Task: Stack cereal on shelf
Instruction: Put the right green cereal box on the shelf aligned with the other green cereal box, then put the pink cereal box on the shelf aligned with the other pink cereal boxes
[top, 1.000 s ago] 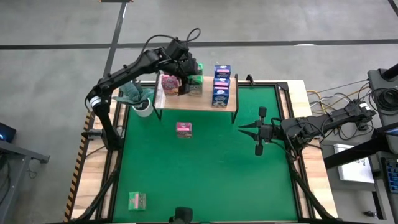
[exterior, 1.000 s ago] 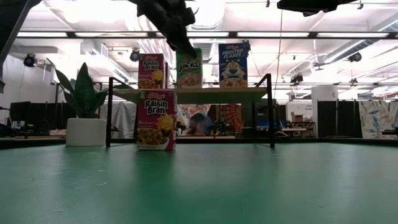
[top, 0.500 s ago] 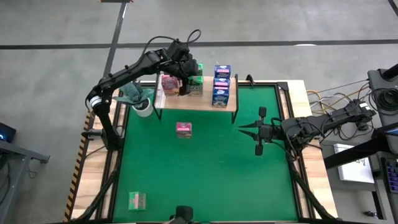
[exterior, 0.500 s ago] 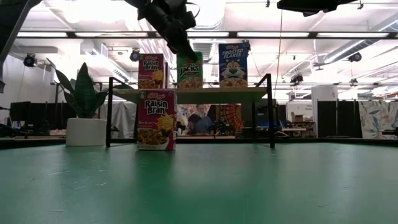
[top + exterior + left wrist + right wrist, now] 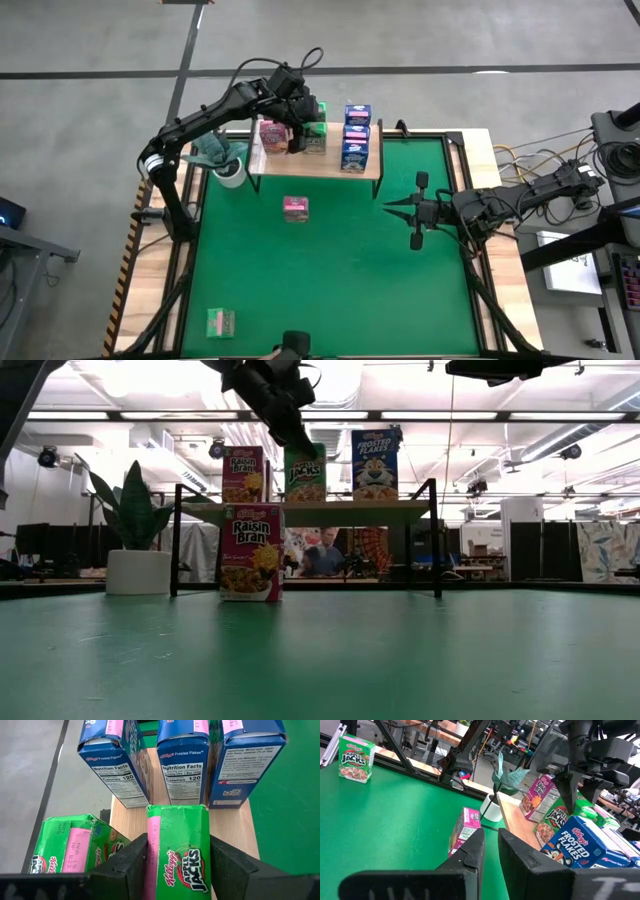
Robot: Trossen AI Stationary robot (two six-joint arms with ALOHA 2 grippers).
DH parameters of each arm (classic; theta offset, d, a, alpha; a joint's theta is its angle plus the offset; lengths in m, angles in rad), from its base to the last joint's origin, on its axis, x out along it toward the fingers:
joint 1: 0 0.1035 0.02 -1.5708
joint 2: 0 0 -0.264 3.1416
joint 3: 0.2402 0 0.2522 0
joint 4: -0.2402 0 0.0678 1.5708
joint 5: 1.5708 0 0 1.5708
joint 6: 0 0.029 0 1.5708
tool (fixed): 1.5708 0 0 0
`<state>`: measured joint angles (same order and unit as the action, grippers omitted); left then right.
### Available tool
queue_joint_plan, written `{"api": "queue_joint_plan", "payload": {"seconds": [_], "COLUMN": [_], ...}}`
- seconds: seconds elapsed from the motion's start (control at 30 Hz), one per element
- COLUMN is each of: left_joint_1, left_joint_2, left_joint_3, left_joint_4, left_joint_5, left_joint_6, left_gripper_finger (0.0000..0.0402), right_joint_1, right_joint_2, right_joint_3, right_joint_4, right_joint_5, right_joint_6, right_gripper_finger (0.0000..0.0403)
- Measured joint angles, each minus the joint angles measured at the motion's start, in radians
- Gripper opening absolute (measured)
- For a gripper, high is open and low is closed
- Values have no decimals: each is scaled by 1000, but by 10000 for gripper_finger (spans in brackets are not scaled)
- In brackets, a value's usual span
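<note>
The left gripper [image 5: 177, 865] has its two dark fingers [image 5: 125, 865] clamped on either side of a green Apple Jacks box [image 5: 179, 847], which stands upright on the light-wood shelf [image 5: 300, 163] with its top flap facing the wrist camera. Just beside it lies a second green box [image 5: 70, 845], tilted, and beyond them stand three blue Frosted Flakes boxes [image 5: 182, 762] in a row, their nutrition panels showing. From above, a pink Raisin Bran box [image 5: 272, 134] is also on the shelf near the held one. Another pink box [image 5: 295, 208] stands on the green table mat [image 5: 330, 270] just in front of the shelf, and a lone green box [image 5: 220, 322] sits well apart at the mat's near left corner. The right gripper [image 5: 392, 209] waits over the mat's right side, its fingers nearly together around nothing. A potted plant [image 5: 135, 535] in a white pot stands beside the shelf's left end. Behind the table is a large workshop with bright ceiling lights.
</note>
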<state>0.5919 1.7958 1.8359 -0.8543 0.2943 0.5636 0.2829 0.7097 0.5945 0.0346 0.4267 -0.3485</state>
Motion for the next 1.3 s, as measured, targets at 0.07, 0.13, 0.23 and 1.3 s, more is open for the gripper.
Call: {"api": "queue_joint_plan", "payload": {"seconds": [0.07, 0.13, 0.23, 1.3], "left_joint_1": [0, 0, 0, -285], "left_joint_2": [0, 0, 0, -31], "left_joint_3": [0, 0, 0, 202], "left_joint_4": [0, 2, 2, -446], "left_joint_5": [0, 0, 0, -25], "left_joint_6": [0, 0, 0, -256], "left_gripper_finger": [170, 179, 190, 194], "right_joint_1": [0, 0, 0, 1], "right_joint_2": [0, 0, 0, 0], "right_joint_3": [0, 0, 0, 0], "right_joint_4": [0, 0, 0, 1], "right_joint_5": [0, 0, 0, -8], "right_joint_6": [0, 0, 0, 8], "right_gripper_finger": [43, 43, 43, 43]}}
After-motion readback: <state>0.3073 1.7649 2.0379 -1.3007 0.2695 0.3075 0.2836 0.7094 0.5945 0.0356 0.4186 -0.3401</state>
